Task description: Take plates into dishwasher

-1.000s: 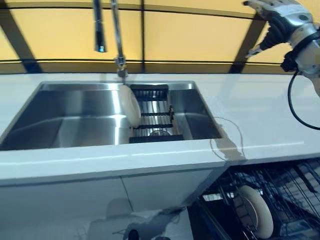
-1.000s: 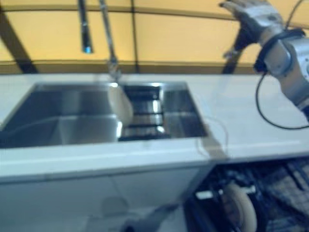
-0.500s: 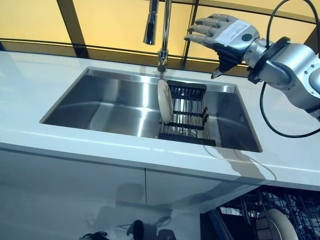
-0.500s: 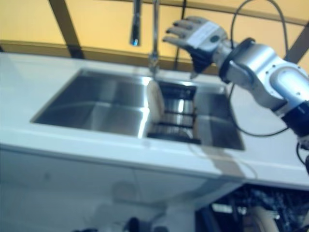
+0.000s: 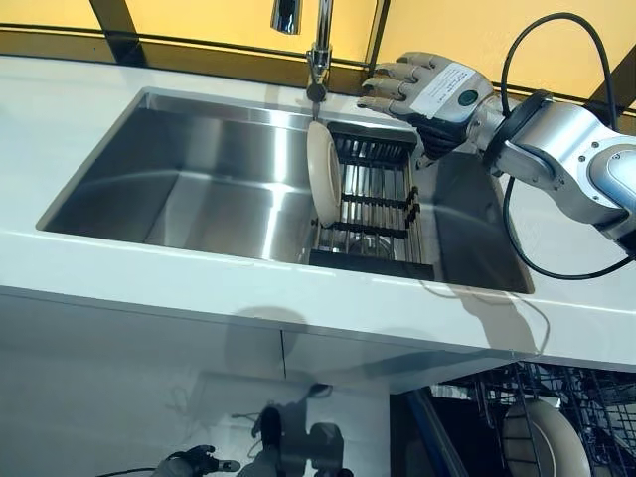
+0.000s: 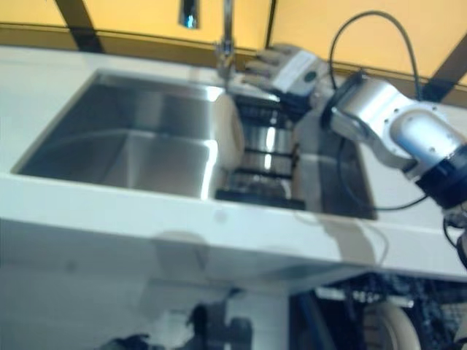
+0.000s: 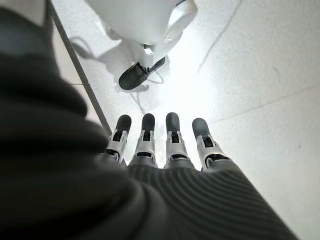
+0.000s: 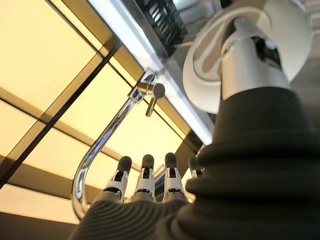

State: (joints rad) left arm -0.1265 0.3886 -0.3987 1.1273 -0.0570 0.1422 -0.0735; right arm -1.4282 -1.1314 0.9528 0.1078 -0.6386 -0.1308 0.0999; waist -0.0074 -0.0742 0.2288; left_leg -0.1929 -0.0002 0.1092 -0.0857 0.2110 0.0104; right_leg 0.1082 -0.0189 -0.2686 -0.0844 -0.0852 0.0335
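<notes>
The left hand [image 7: 165, 150] hangs low over the floor [image 7: 260, 65], its fingers [image 7: 172, 135] straight and holding nothing; only its own wrist view shows it plainly.

On the white surface [image 5: 119, 268], the steel sink [image 5: 189, 189] has a wide bare basin on its left side. Against the basin's right side a white plate [image 5: 320, 171] stands on edge at the left end of a black rack [image 5: 378, 204], under the tap [image 5: 316, 40]. To the rack's right a strip of sink bottom stays free before the right wall.

The right hand [image 5: 422, 87] hovers above the rack's far edge, near the plate's top rim but apart from it, fingers [image 5: 383, 84] spread and nearly straight, empty. Its wrist view shows the tap's curve and the yellow panels [image 8: 45, 60] behind, which the head views crop.

Below the surface at far right, a second white plate [image 5: 542, 442] stands in the open dishwasher rack [image 5: 596, 397].

Half a second ago the hand was higher, up by the tap; it has since come down closer to the plate.
</notes>
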